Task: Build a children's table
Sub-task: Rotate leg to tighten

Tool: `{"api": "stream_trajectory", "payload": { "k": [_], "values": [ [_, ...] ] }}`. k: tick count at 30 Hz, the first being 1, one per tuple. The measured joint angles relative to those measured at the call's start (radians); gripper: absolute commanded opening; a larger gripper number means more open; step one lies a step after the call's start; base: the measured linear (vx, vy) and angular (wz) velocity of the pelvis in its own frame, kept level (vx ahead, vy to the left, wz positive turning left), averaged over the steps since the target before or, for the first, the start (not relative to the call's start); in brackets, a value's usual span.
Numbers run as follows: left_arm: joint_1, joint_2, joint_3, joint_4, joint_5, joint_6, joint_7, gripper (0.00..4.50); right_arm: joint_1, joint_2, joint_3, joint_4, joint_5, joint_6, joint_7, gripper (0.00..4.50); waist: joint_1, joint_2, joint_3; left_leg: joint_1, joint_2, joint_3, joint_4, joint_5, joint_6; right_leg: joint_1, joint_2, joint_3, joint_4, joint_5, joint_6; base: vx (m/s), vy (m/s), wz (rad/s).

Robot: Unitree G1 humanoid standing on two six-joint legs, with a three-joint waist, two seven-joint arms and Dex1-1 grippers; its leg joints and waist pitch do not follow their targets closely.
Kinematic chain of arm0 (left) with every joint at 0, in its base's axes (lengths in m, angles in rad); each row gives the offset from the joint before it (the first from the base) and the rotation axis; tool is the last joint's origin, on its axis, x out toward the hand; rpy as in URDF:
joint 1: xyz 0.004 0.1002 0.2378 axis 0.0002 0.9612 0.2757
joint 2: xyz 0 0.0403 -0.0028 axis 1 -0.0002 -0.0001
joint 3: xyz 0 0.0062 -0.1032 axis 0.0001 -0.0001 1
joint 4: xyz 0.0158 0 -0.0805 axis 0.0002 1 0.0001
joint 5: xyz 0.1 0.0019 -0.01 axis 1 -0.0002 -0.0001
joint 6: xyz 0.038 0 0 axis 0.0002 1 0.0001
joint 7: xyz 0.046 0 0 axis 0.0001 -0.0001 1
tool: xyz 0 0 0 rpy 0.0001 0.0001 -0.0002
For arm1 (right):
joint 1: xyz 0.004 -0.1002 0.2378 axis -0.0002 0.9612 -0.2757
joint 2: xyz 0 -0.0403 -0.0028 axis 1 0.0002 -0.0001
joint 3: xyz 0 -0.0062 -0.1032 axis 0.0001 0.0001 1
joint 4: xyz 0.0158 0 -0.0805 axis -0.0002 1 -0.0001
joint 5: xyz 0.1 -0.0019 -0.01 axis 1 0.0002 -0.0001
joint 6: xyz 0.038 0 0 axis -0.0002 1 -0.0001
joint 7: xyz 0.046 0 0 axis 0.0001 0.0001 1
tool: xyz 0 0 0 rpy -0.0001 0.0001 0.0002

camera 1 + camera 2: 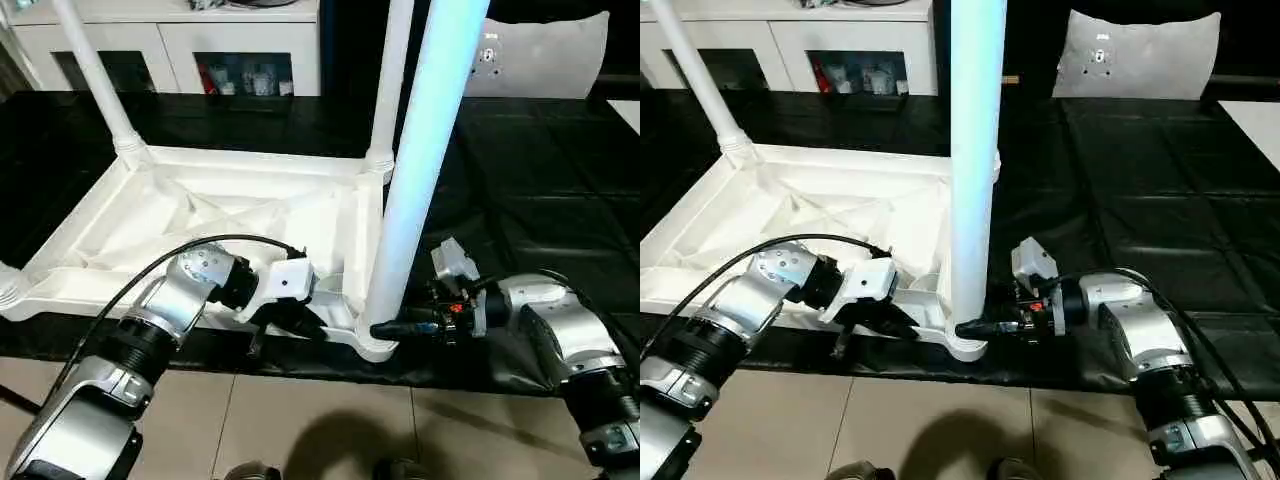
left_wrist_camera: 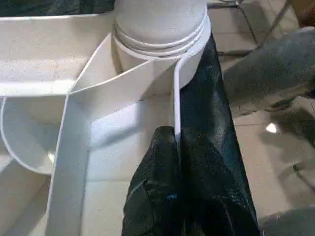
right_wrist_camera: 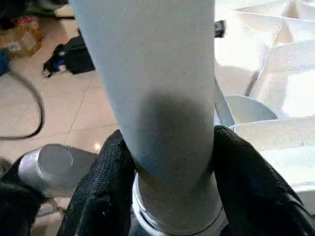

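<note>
- My right gripper has its two black fingers closed around the near white tapered plastic leg, just above its flared collar; the leg stands upright in the near right round corner socket.
- My left gripper has its jaws pressed together, pinching the near rim wall of the white rectangular plastic table top close to that socket.
- Table top lies upside down on the black mat, X-ribbed underside up.
- Far corner sockets each hold an upright white leg: far left leg, far right leg.
- Beyond: white cabinet.
</note>
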Motion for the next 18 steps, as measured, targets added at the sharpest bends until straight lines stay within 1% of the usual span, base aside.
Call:
{"api": "stream_trajectory", "payload": {
  "k": [2, 4, 6, 7, 9, 10, 13, 15, 16, 18],
  "values": [
    [-0.004, -0.010, 0.007, 0.004, 0.002, 0.023, 0.030, 0.00, 0.013, 0.008, -0.012, -0.025, 0.000, 0.036, -0.050, 1.96, -0.001, 0.000, 0.000, 0.002, 0.000, 0.000, 0.001, 0.000, 0.000, 0.002, 0.000, 0.000, 0.000, -0.001, 0.002, 0.000, 0.000, 0.00],
    [-0.013, -0.025, 0.021, 0.027, 0.012, 0.049, 0.082, 0.00, 0.018, 0.033, -0.031, -0.033, -0.013, 0.059, -0.135, 1.96, -0.006, -0.001, 0.000, 0.003, 0.000, 0.000, 0.001, 0.001, -0.001, 0.002, 0.000, 0.000, 0.000, -0.001, 0.002, 0.000, 0.000, 0.00],
    [-0.024, -0.046, 0.033, 0.052, 0.028, 0.080, 0.143, 0.00, 0.018, 0.071, -0.050, -0.035, -0.038, 0.075, -0.242, 1.96, -0.022, -0.001, -0.001, 0.003, -0.001, 0.000, 0.002, 0.001, -0.001, 0.002, 0.000, 0.000, -0.001, -0.001, 0.002, 0.000, 0.000, 0.00],
    [-0.038, -0.064, 0.048, 0.073, 0.044, 0.108, 0.206, 0.00, 0.015, 0.125, -0.080, -0.024, -0.063, 0.079, -0.350, 1.96, -0.039, -0.002, -0.002, 0.002, -0.001, -0.001, 0.003, 0.001, -0.001, 0.002, 0.000, -0.001, -0.001, -0.001, 0.002, 0.000, 0.000, 0.00],
    [-0.047, -0.092, 0.064, 0.089, 0.051, 0.144, 0.269, 0.00, 0.009, 0.179, -0.109, -0.017, -0.081, 0.091, -0.469, 1.96, -0.062, 0.000, -0.002, 0.002, -0.001, -0.002, 0.005, 0.001, -0.001, 0.002, 0.000, -0.002, -0.004, -0.002, 0.003, 0.000, 0.000, 0.00],
    [-0.056, -0.120, 0.071, 0.100, 0.056, 0.169, 0.320, 0.00, 0.002, 0.206, -0.126, -0.014, -0.097, 0.097, -0.546, 1.96, -0.074, 0.000, -0.002, 0.001, -0.001, -0.003, 0.007, 0.001, -0.001, 0.002, 0.000, -0.004, -0.005, -0.002, 0.003, 0.000, 0.000, 0.00],
    [-0.073, -0.176, 0.088, 0.119, 0.061, 0.219, 0.425, 0.00, -0.031, 0.259, -0.147, 0.003, -0.135, 0.117, -0.702, 1.96, -0.103, 0.003, -0.004, -0.004, 0.000, -0.007, 0.007, 0.001, -0.001, 0.004, -0.001, -0.012, -0.017, -0.002, 0.003, 0.000, 0.000, 0.00],
    [-0.087, -0.219, 0.113, 0.153, 0.063, 0.238, 0.517, 0.00, -0.065, 0.327, -0.172, 0.039, -0.158, 0.120, -0.846, 1.96, -0.119, 0.004, -0.004, -0.005, 0.000, -0.008, 0.007, 0.001, -0.001, 0.005, -0.001, -0.013, -0.018, -0.002, 0.003, 0.000, 0.000, 0.00],
    [-0.101, -0.240, 0.118, 0.171, 0.070, 0.248, 0.567, 0.00, -0.087, 0.356, -0.182, 0.060, -0.174, 0.120, -0.921, 1.96, -0.124, 0.004, -0.005, -0.006, 0.000, -0.008, 0.007, 0.001, -0.001, 0.005, -0.002, -0.014, -0.018, -0.002, 0.003, 0.000, 0.000, 0.00],
    [-0.111, -0.262, 0.127, 0.187, 0.073, 0.257, 0.618, 0.00, -0.114, 0.390, -0.193, 0.090, -0.188, 0.114, -1.000, 1.96, -0.132, 0.004, -0.005, -0.007, 0.000, -0.009, 0.007, 0.000, 0.000, 0.005, -0.002, -0.014, -0.018, -0.001, 0.002, 0.000, 0.000, 0.00]
  ]
}}
